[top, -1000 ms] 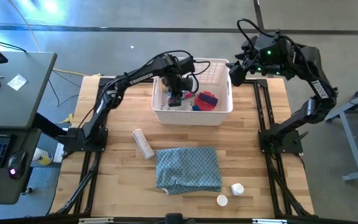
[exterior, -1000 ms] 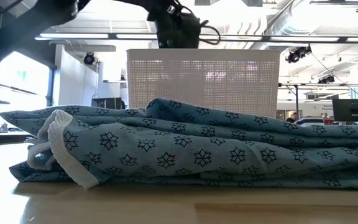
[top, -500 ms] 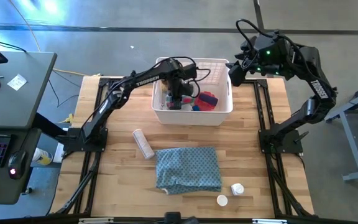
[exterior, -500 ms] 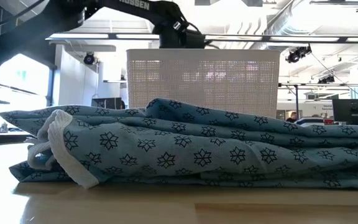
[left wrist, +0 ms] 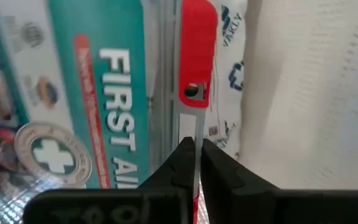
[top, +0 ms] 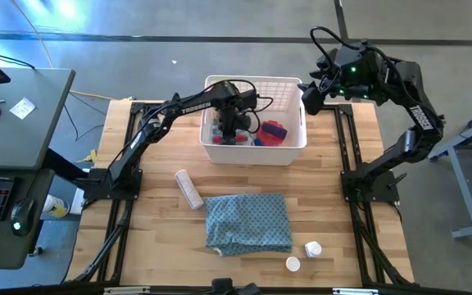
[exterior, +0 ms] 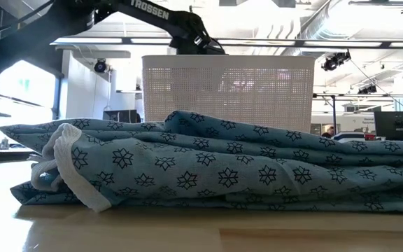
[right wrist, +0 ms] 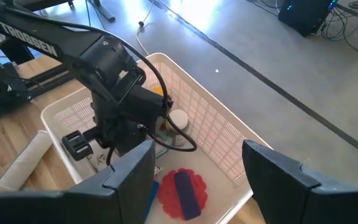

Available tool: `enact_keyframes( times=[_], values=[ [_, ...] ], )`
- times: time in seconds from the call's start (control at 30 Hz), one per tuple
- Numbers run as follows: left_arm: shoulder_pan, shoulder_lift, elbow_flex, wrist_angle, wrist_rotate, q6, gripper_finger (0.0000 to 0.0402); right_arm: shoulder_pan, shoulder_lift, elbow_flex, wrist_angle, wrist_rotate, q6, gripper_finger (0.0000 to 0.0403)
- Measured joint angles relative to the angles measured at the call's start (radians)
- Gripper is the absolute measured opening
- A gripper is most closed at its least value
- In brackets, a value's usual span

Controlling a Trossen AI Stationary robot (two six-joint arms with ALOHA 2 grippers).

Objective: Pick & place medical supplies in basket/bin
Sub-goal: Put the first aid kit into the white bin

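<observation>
The white latticed basket (top: 254,152) stands at the table's far middle. My left gripper (top: 234,128) reaches down inside it, shut on a thin packet with a red hang tab (left wrist: 196,56), next to a teal printed first-aid packet (left wrist: 98,106). A pink-red disc (top: 274,131) with a purple tube (right wrist: 184,190) on it lies in the basket. My right gripper (top: 308,97) hovers open above the basket's far right corner. A white bandage roll (top: 188,189) and two white pill bottles (top: 312,248) rest on the table. My left gripper pinches the thin packet's edge (left wrist: 197,127) between its two fingers, below the red hang tab. The fingers come from above, pointing down into the basket. The packet shows edge-on and runs on beyond the fingertips; whether it rests on the basket's bottom is not visible.
A folded blue-grey patterned cloth (top: 248,222) lies at the near middle of the table and fills the low view in front of the basket (exterior: 229,91). Bare wood lies left and right of it. A desk with a keyboard stands off the table's left.
My left gripper has moved down into the basket, dropping behind its near wall in the low view, with its fingers staying shut on the packet. The right arm has kept still.
</observation>
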Motion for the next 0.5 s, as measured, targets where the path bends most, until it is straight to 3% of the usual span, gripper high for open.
enact_keyframes(
  times=[0.5],
  values=[
    [-0.003, 0.000, -0.011, -0.010, 0.000, -0.080, 0.0079, 0.000, 0.000, 0.000, -0.029, -0.008, -0.016, 0.0232]
  ],
)
